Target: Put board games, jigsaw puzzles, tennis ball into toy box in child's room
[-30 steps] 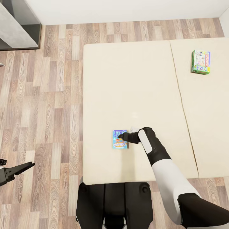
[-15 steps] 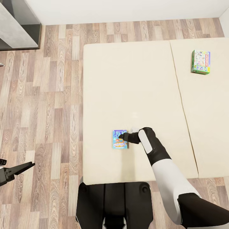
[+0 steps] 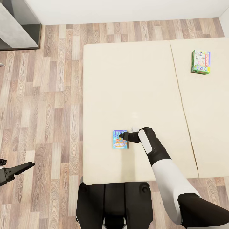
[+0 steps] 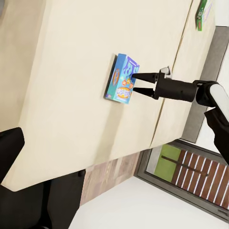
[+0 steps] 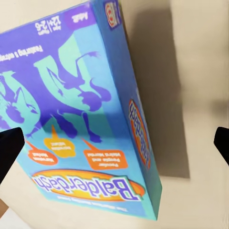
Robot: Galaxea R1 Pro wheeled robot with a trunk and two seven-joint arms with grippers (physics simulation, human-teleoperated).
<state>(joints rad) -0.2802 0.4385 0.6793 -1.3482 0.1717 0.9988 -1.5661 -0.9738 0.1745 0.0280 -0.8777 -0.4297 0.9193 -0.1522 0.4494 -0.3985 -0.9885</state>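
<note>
My right gripper (image 3: 121, 137) is spread open, its two black fingertips at the edge of the blue-purple board game (image 3: 120, 139), which lies flat on the beige bed (image 3: 127, 82) near its foot edge. A green-edged board game (image 3: 200, 62) lies well away on the bed. My left gripper is open and empty.

The bed (image 3: 127, 89) carries two board games on its beige mattress. A blue-purple game box (image 3: 120, 139) lies flat directly at the fingertips of the right gripper (image 3: 121, 137). A green-edged game box (image 3: 200, 62) lies well apart, far beyond it.
</note>
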